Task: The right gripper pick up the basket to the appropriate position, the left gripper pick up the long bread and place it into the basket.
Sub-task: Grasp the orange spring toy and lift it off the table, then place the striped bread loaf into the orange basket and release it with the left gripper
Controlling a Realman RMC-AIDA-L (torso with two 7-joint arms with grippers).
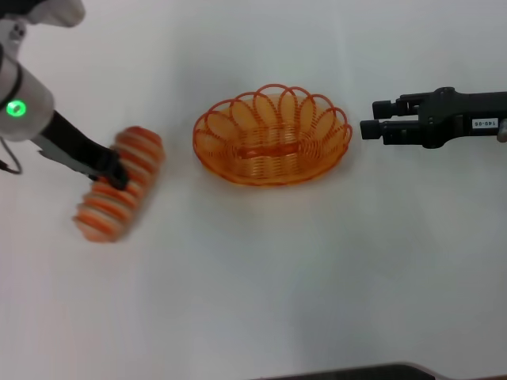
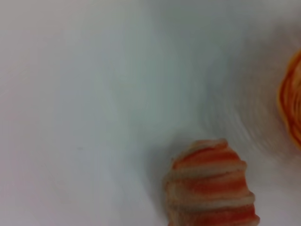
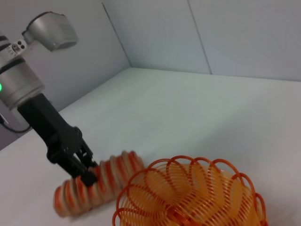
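Observation:
The orange wire basket (image 1: 238,170) stands on the white table at the middle, empty. It also shows in the right wrist view (image 3: 188,197) and at the edge of the left wrist view (image 2: 291,103). The long bread (image 1: 107,214) is to its left, lying at a slant. My left gripper (image 1: 119,174) is shut across the bread's middle, as the right wrist view (image 3: 87,175) also shows. One end of the bread (image 2: 211,188) shows at the bottom of the left wrist view. My right gripper (image 1: 374,117) is open and empty, just right of the basket's rim and apart from it.
The white table (image 1: 261,285) stretches in front of the basket and bread. A pale wall (image 3: 244,33) rises behind the table's far side. A dark edge (image 1: 356,372) shows at the table's near side.

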